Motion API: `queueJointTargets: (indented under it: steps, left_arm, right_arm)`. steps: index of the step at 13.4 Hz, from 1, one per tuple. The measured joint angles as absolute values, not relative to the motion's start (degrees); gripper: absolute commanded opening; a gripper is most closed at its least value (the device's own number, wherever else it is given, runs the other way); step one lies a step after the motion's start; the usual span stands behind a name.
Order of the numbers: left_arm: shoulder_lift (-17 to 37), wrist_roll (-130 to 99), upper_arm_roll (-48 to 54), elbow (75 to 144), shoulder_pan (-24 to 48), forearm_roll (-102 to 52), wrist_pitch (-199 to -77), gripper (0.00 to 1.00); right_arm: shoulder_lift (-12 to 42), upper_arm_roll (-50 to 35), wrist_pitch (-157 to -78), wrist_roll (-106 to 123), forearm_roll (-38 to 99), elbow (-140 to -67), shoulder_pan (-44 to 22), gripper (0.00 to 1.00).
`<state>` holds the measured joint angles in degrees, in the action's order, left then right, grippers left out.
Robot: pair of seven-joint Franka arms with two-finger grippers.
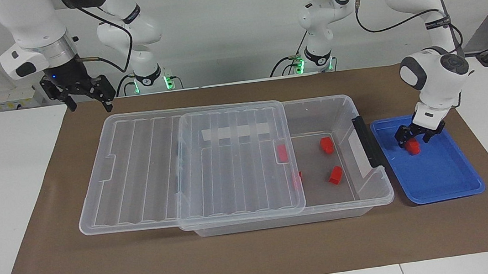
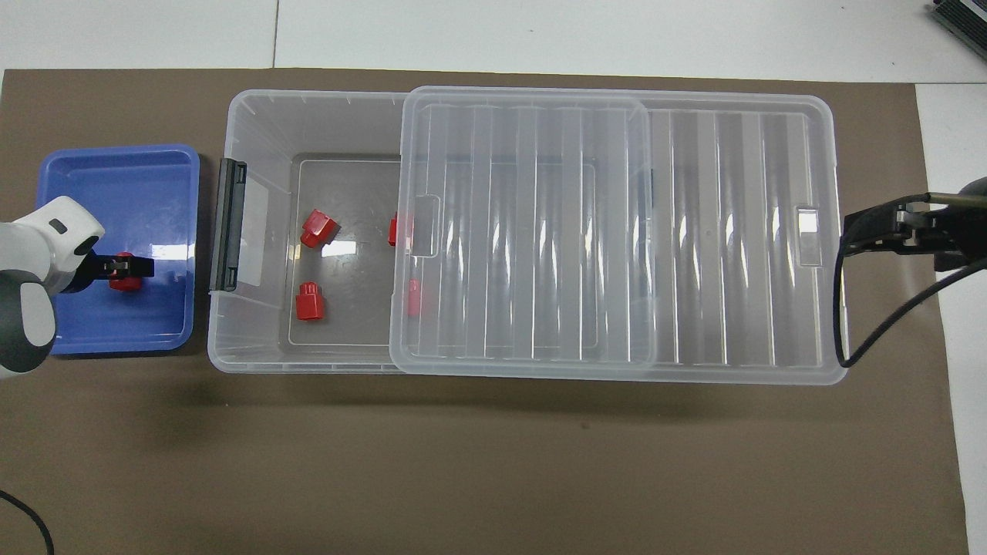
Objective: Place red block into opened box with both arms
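Observation:
The clear box (image 1: 342, 106) lies across the mat. Its ribbed lid (image 1: 137, 167) is slid toward the right arm's end, which leaves the end by the black bar uncovered. Two red blocks (image 1: 326, 144) (image 1: 335, 175) lie on the bare floor of the box, and two more (image 1: 282, 153) (image 1: 298, 179) sit at the lid's edge. Another red block (image 1: 413, 147) (image 2: 123, 277) rests in the blue tray (image 1: 441, 179). My left gripper (image 1: 414, 138) (image 2: 129, 267) is low over this block, its fingers apart on either side of it. My right gripper (image 1: 86, 100) (image 2: 852, 235) hangs open and raised, off the lid's end.
The blue tray (image 2: 116, 177) sits just off the box's black-bar end (image 1: 366, 141), toward the left arm's end of the table. A brown mat (image 1: 239, 257) covers the table under everything. The right arm's black cable (image 2: 864, 324) loops over the lid's corner.

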<state>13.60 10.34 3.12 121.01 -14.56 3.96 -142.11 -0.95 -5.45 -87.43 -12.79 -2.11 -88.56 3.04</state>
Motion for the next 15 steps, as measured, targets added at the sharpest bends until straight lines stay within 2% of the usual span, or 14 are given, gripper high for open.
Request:
queueJointTargets:
  steps: [5,6,9,12,15]
  left_arm:
    - [13.71,10.43,3.12,122.98,-14.60,3.96,-145.18,0.92]
    - [13.71,10.44,3.12,123.14,-14.60,3.96,-145.39,0.87]
    - [13.71,10.46,3.12,123.35,-14.61,3.96,-145.50,0.42]
    - [13.71,10.53,3.12,123.35,-14.61,3.96,-145.51,0.08]
    - [13.68,10.54,3.17,123.13,-14.61,3.96,-145.04,0.05]
  right_arm:
    - [-1.03,-5.41,-86.92,-12.80,-2.11,-89.81,3.16,1.00]
    - [-1.07,-5.41,-86.92,-12.80,-2.11,-89.89,3.16,1.00]
    - [-1.12,-5.41,-86.92,-12.80,-2.11,-89.94,3.16,1.00]
    - [-1.13,-5.43,-87.67,-12.79,-2.10,-89.94,3.12,1.00]
    - [-1.13,-5.48,-87.99,-12.79,-2.09,-89.94,3.06,1.00]
